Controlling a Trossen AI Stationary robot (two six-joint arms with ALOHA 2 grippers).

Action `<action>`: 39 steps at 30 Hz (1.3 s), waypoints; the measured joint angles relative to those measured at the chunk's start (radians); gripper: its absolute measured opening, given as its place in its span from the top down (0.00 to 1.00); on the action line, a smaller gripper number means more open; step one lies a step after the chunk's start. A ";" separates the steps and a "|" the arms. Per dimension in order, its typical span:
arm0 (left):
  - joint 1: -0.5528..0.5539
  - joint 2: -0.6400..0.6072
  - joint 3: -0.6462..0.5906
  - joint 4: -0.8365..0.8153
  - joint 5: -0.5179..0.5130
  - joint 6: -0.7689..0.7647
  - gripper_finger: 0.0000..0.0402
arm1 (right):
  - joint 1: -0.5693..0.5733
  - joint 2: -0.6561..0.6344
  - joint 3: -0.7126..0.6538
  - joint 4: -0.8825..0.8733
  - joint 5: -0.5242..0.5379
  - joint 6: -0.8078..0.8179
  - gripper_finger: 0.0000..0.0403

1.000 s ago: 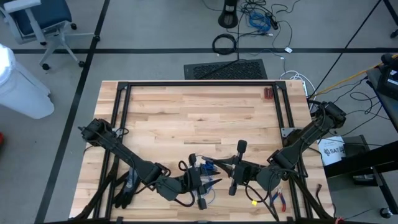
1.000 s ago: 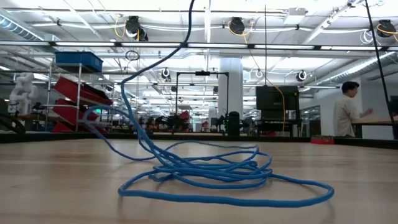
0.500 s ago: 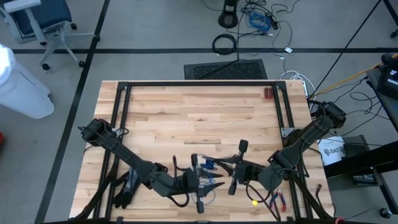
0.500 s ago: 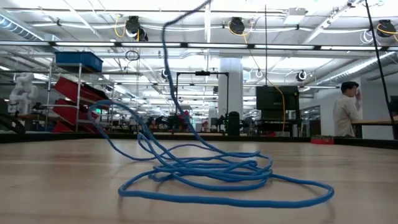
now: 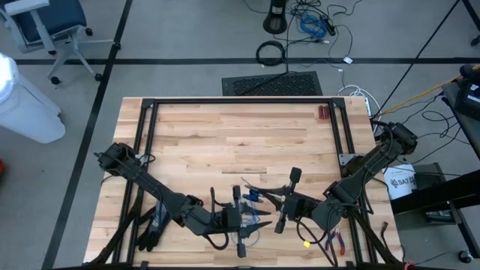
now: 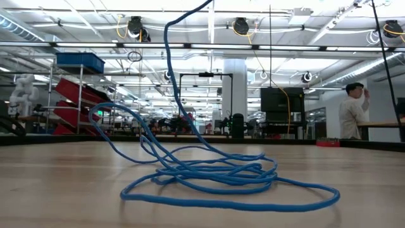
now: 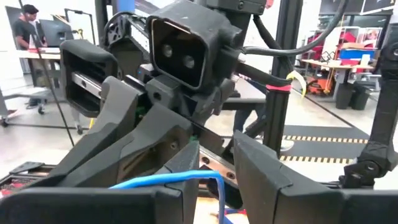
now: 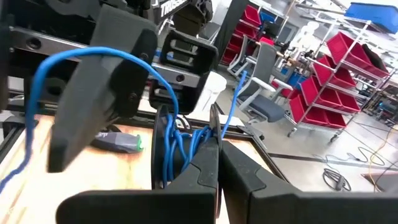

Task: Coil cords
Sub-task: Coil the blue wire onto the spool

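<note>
The cord point(image 6: 209, 174) is a thin blue wire. Its loose loops lie on the wooden table, and one strand point(image 6: 167, 44) rises out of the low view's top. In the high view both grippers meet over the table's near middle, with the cord point(image 5: 250, 196) between them. My right gripper point(image 5: 260, 198) is shut on the cord point(image 8: 186, 140). My left gripper point(image 5: 256, 223) faces it with its fingers apart, and the cord is looped around one of them. My left gripper has the cord hooked over one finger point(image 8: 106, 93): a strand point(image 7: 168, 179) crosses that finger's inner side and drops through the gap between the two fingers. My right gripper pinches several strands of the cord point(image 8: 177, 146) between its two shut fingers, held level above the table. From there the strands arch slack over to the left gripper's finger.
Red-handled pliers point(image 5: 337, 241) lie at the near right. A black glove point(image 5: 150, 225) lies at the near left. Black frame rails point(image 5: 146, 127) border the table, and a small dark red thing point(image 5: 323, 112) sits at the far right.
My left gripper has tipped upward and turned at the wrist. The cord's raised strand has swung sideways and now climbs more steeply with a sharp bend near its top. The loops on the table have stayed where they were.
</note>
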State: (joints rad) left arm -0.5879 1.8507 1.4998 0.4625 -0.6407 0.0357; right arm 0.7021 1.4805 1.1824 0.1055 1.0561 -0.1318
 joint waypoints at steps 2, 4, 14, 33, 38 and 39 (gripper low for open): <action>-0.007 0.000 0.000 0.000 0.000 0.001 0.74 | 0.000 -0.003 0.000 -0.001 0.018 -0.001 1.00; -0.020 0.000 0.000 0.000 0.011 0.024 0.74 | 0.003 -0.008 0.000 -0.001 0.019 -0.001 1.00; -0.090 0.000 0.000 0.000 0.037 0.135 0.74 | 0.036 -0.040 -0.001 -0.003 0.021 -0.002 1.00; 0.011 0.015 0.000 0.178 0.191 0.030 0.74 | 0.045 -0.049 -0.001 -0.003 0.019 0.016 1.00; 0.011 0.018 0.000 0.217 0.251 0.050 0.74 | 0.045 -0.049 -0.001 -0.002 0.018 0.025 1.00; 0.012 0.018 0.000 0.216 0.258 0.049 0.74 | 0.045 -0.049 -0.001 -0.002 0.016 0.026 1.00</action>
State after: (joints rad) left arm -0.5762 1.8683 1.4998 0.6790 -0.3830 0.0844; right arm 0.7471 1.4319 1.1816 0.1032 1.0722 -0.1061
